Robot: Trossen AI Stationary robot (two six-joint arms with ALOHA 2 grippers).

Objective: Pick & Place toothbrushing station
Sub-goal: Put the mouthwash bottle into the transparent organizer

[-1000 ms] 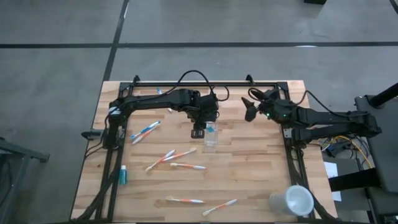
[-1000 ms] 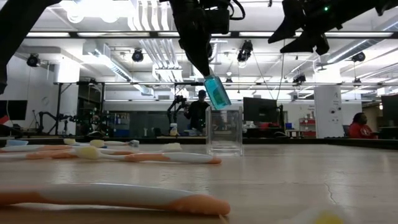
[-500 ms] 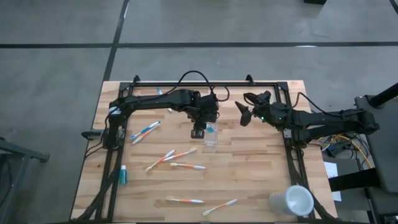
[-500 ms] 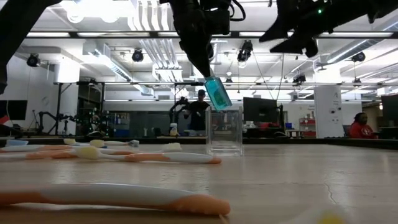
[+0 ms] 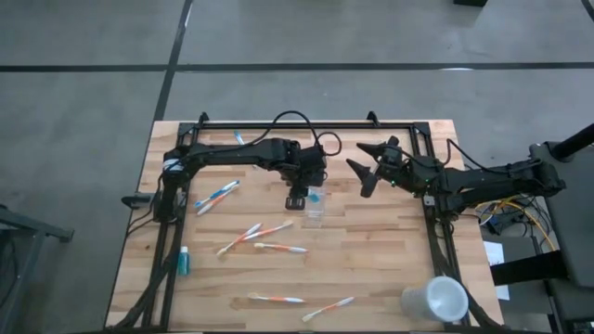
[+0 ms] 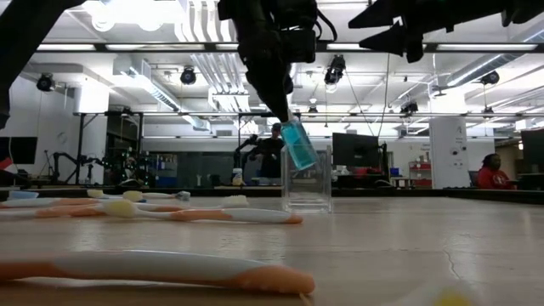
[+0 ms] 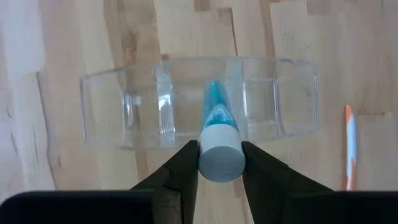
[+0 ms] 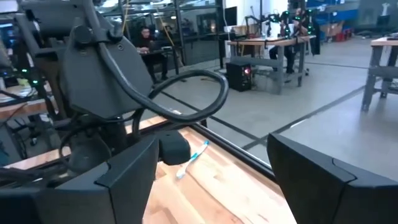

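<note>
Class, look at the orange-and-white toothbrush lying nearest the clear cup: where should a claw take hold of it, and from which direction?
Grip the toothbrush mid-handle, coming straight down from above: it lies flat on the table, so only its long thin sides are free, with the claw closing across the handle's width.

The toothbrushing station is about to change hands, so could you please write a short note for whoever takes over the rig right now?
Left gripper: shut on the blue tube, tilted, its lower end inside the rim of the clear cup.
Right gripper: open, empty, raised near the table's back edge, right of the cup.
Done: the tube is at the cup, not yet released.
Left: the toothbrushes lie loose on the table, and a second small blue tube lies near the left edge. The white cup sits at the front right corner.
</note>
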